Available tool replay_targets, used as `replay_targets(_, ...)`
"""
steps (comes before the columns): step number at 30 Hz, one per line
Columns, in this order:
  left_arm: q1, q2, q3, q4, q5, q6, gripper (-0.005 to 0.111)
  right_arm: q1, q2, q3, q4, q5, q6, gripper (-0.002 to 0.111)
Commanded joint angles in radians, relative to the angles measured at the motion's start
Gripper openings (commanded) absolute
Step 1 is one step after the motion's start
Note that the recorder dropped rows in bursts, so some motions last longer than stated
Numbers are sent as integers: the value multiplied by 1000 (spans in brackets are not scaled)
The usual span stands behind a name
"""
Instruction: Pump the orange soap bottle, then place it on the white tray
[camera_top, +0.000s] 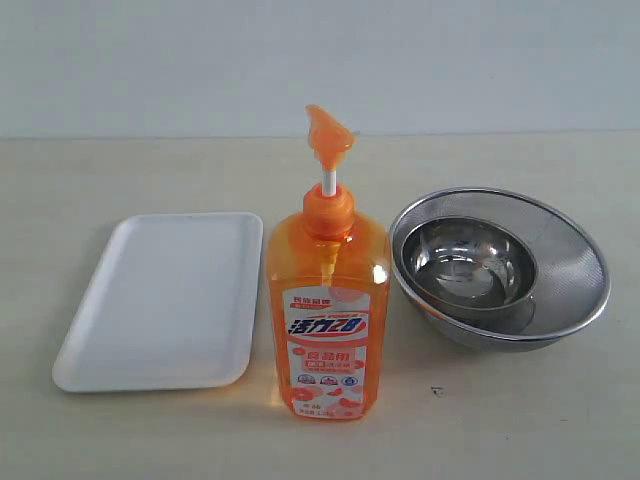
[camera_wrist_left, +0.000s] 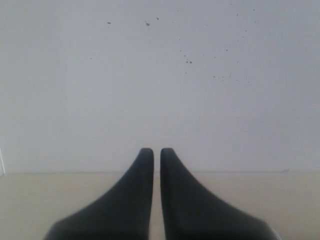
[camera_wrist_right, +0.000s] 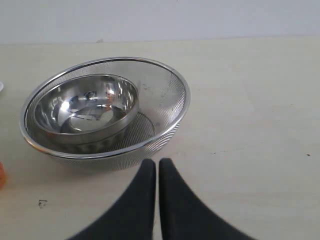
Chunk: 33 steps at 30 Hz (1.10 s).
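Observation:
The orange soap bottle (camera_top: 328, 305) stands upright at the middle of the table, its orange pump head (camera_top: 329, 136) raised on a white stem. The white tray (camera_top: 165, 298) lies flat just left of it, bare. Neither gripper shows in the exterior view. In the left wrist view my left gripper (camera_wrist_left: 156, 151) is shut and holds nothing, facing a pale wall above the table edge. My right gripper (camera_wrist_right: 158, 162) is shut and empty too, hovering close in front of the steel bowls; a sliver of the orange soap bottle (camera_wrist_right: 1, 176) shows at that view's edge.
A small steel bowl (camera_top: 468, 262) sits inside a wider mesh steel bowl (camera_top: 570, 262) right of the bottle. In the right wrist view the mesh bowl (camera_wrist_right: 162, 97) holds the small bowl (camera_wrist_right: 85, 107). A pale wall runs behind the table.

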Motion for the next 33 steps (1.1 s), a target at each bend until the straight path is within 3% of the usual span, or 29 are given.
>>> replay_targets(1,-3,4,-15,-13,6,-13,5,-8,-5,-1,-3,-13,0,0)
replay_targets(22,-3,4,-15,-13,-37,-13,5,-8,-5,-1,-3,-13,0,0)
replay_targets(33,-3,4,-15,-108,-45,-13,5,-8,-5,-1,-3,-13,0,0)
